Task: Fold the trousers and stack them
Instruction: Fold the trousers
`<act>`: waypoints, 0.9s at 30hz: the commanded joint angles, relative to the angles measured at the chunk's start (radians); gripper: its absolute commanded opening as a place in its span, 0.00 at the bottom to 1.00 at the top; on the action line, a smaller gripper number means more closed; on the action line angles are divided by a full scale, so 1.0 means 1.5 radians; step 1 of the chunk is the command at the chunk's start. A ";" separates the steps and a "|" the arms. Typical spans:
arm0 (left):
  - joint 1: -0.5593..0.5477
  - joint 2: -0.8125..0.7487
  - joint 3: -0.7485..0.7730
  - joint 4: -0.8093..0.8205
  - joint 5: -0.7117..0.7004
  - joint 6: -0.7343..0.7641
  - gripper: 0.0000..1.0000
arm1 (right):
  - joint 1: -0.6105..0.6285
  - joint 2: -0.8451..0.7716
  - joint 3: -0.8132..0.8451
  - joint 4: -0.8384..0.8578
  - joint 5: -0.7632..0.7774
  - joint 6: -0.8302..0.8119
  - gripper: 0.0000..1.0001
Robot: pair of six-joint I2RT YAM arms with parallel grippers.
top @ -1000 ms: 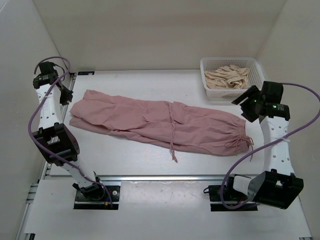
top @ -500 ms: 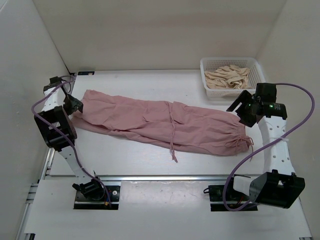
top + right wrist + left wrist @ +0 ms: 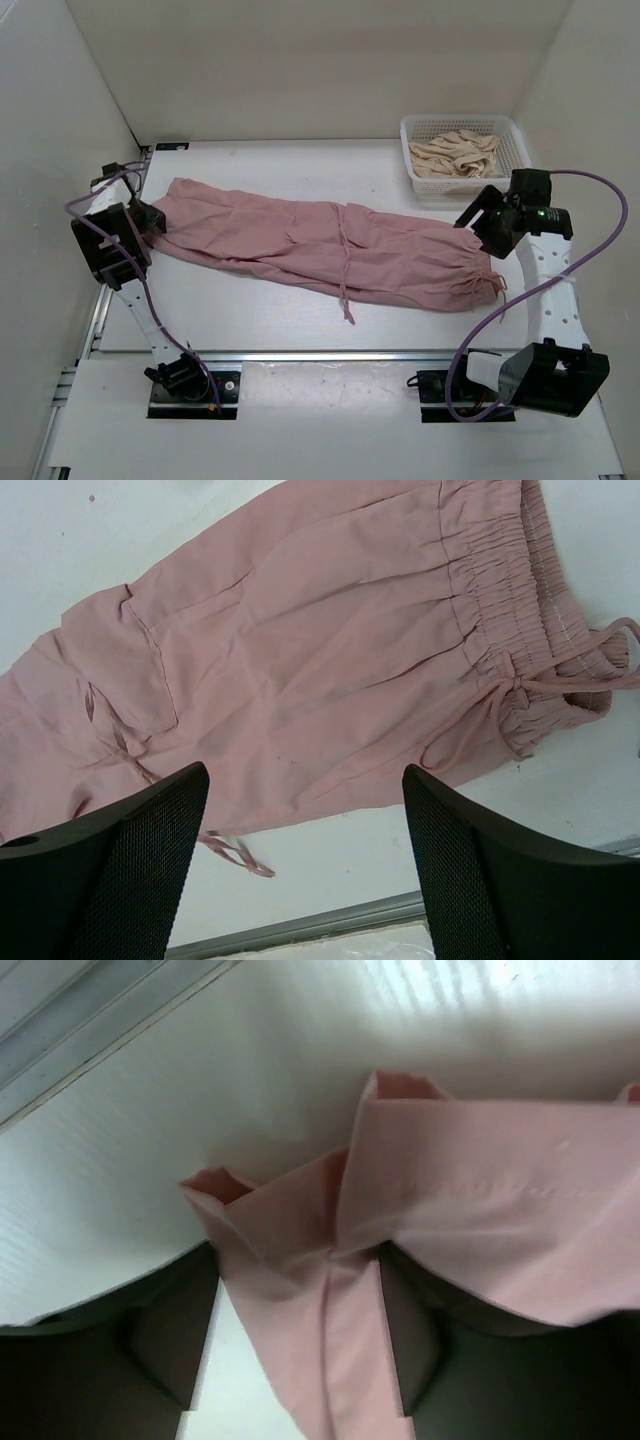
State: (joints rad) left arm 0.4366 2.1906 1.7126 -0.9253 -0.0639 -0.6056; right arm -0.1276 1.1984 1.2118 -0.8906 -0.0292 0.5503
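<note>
The dusty-pink trousers [image 3: 320, 245] lie stretched across the table from left to right, with a cord [image 3: 346, 290] trailing from the middle. My left gripper [image 3: 150, 222] is down at their left end. In the left wrist view its jaws [image 3: 300, 1300] stand apart with a bunched fold of the pink fabric [image 3: 330, 1290] between the fingers and a strip of table showing beside it. My right gripper [image 3: 487, 222] hovers open over the gathered right end [image 3: 500, 630]. In the right wrist view the gripper [image 3: 300, 780] holds nothing, and the tie cords [image 3: 560, 670] lie beyond its fingers.
A white basket [image 3: 460, 119] holding beige cloth [image 3: 458, 152] stands at the back right, just behind my right gripper. White walls close in the left, back and right. A metal rail [image 3: 330, 355] runs along the near edge.
My left arm has come down from the back left corner onto the left end of the trousers, which has bunched slightly. My right gripper has shifted a little left and lower over the right end.
</note>
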 commanded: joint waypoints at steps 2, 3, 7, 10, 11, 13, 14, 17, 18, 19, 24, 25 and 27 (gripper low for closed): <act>-0.001 0.020 0.033 0.022 0.022 -0.005 0.58 | 0.002 -0.014 -0.009 -0.006 -0.001 0.001 0.83; -0.001 0.020 0.033 0.022 0.028 -0.005 0.27 | 0.002 -0.014 -0.009 -0.006 -0.001 0.001 0.83; -0.008 -0.021 0.027 0.022 0.015 0.001 0.10 | 0.002 -0.020 -0.009 -0.006 -0.013 0.007 0.83; -0.042 -0.090 0.027 0.022 -0.015 0.034 0.10 | 0.002 -0.027 -0.009 -0.006 -0.019 0.007 0.83; -0.058 -0.112 0.027 0.022 -0.040 0.041 0.10 | 0.002 -0.027 -0.009 -0.006 -0.019 0.014 0.83; -0.071 -0.179 0.027 0.022 -0.050 0.060 0.10 | 0.002 -0.040 -0.009 -0.006 -0.019 0.014 0.83; -0.079 -0.199 0.036 0.022 -0.034 0.072 0.10 | 0.002 -0.040 -0.009 -0.006 -0.019 0.014 0.83; -0.147 -0.272 0.062 0.007 -0.014 0.125 0.10 | 0.002 -0.056 -0.021 -0.006 -0.019 0.014 0.83; -0.195 -0.290 0.062 0.000 -0.034 0.141 0.10 | 0.002 -0.063 -0.021 -0.006 -0.019 0.014 0.83; -0.220 -0.324 0.070 -0.006 -0.050 0.141 0.10 | 0.002 -0.063 -0.021 -0.006 -0.019 0.014 0.83; -0.396 -0.399 0.050 -0.037 -0.074 0.139 0.10 | 0.002 -0.090 -0.034 -0.006 -0.019 0.014 0.83; -0.470 -0.417 0.023 -0.037 -0.065 0.132 0.10 | 0.002 -0.090 -0.041 -0.006 -0.019 0.014 0.83; -0.551 -0.423 -0.007 -0.037 -0.040 0.132 0.10 | 0.002 -0.097 -0.048 -0.006 -0.019 0.014 0.83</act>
State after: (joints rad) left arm -0.2573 1.5719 1.7710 -0.9131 -0.1452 -0.4183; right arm -0.1276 1.0794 1.1580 -0.8997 -0.0490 0.5697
